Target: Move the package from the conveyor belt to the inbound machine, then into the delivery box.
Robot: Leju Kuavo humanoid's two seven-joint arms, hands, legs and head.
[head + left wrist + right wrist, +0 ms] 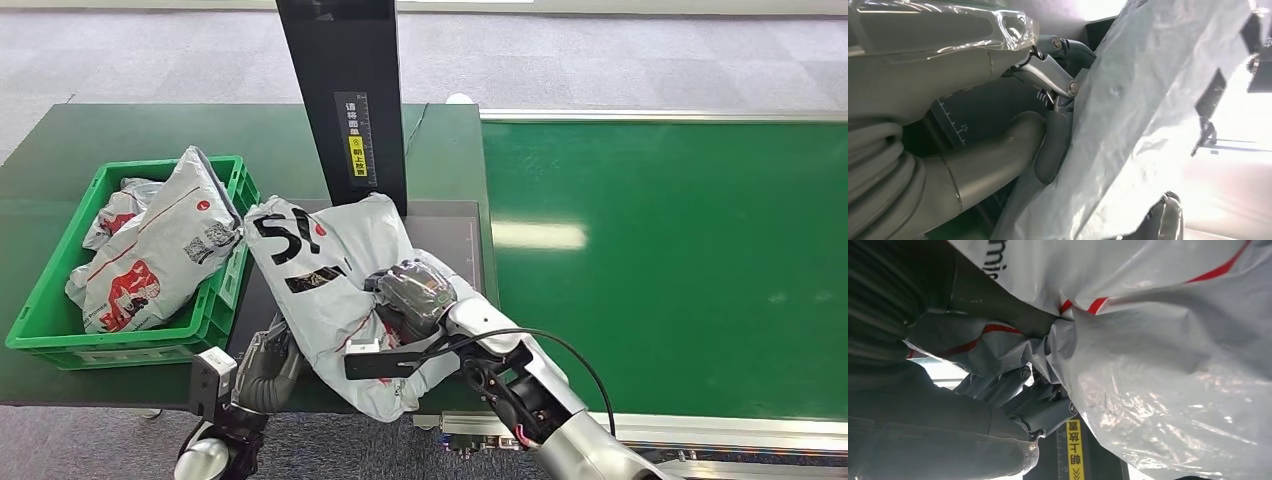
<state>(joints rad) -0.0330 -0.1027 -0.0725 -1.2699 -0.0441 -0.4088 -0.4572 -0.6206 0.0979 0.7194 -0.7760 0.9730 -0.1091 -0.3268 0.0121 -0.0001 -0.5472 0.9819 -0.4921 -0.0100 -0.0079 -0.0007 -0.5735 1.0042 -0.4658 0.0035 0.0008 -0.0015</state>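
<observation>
A grey-white plastic package (pixel 320 270) with black lettering hangs over the inbound machine's dark platform (pixel 455 235), in front of its black post (pixel 345 100). My right hand (pixel 415 290) grips it from the right side; the right wrist view shows that hand (pixel 1013 400) clenched on bunched plastic of the package (pixel 1158 365). My left hand (pixel 268 358) sits under the package's lower left edge. In the left wrist view its fingers (pixel 1053 145) press against the package (pixel 1148 100), with the thumb below. The package hides only parts of both hands.
A green crate (pixel 60 270) on the left table holds several grey packages, one leaning on its right wall. The green conveyor belt (pixel 680 250) stretches to the right. The platform's ruler marks show behind my left hand.
</observation>
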